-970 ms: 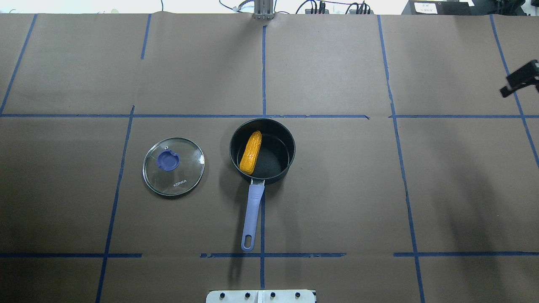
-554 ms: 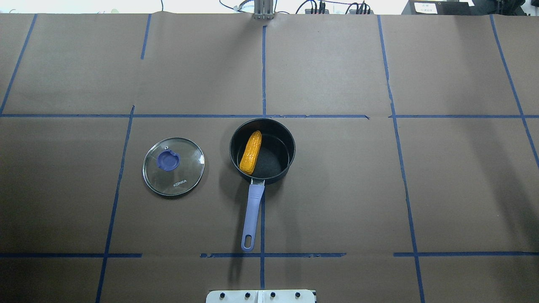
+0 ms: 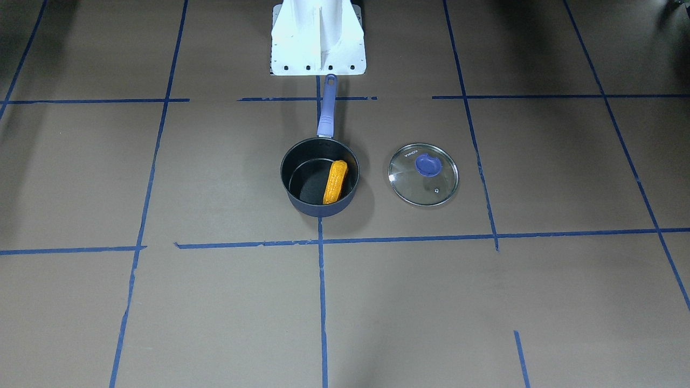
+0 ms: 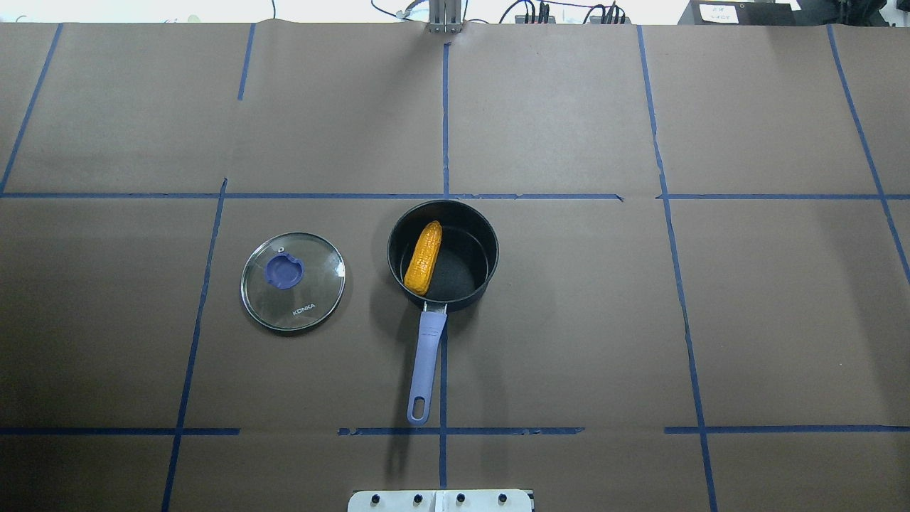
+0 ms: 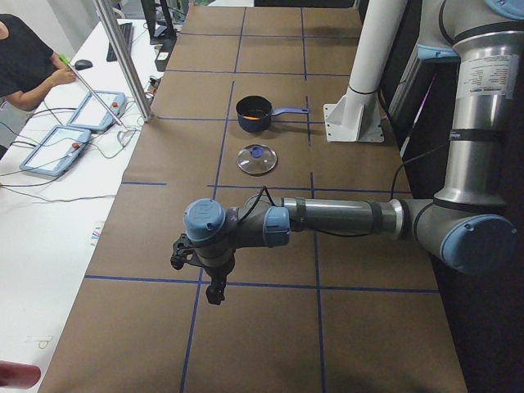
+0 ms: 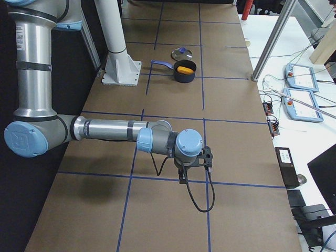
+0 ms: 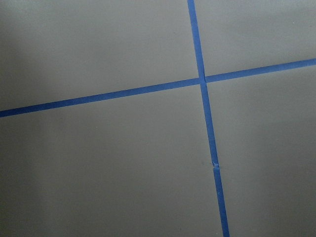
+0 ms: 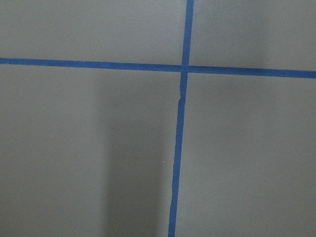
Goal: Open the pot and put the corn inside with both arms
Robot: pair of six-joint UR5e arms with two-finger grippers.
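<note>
The dark navy pot [image 4: 469,264] stands open at the table's middle, its lavender handle [image 4: 427,364] pointing toward the robot base. The orange-yellow corn [image 4: 424,257] lies inside it, leaning on the left wall; it also shows in the front view [image 3: 335,181]. The glass lid [image 4: 293,281] with its blue knob lies flat on the table to the pot's left. My left gripper [image 5: 214,291] and right gripper [image 6: 184,177] show only in the side views, far out at the table's ends; both are open.
The white base pedestal [image 4: 441,500] stands at the near edge, behind the handle. Blue tape lines cross the brown table cover [image 4: 569,320]. Both wrist views show only cover and tape. An operator [image 5: 24,65] and control boxes [image 5: 61,147] are beyond the far edge.
A second ago my right gripper showed at the overhead view's right edge; it has since left that view. The pot, corn and lid have not moved.
</note>
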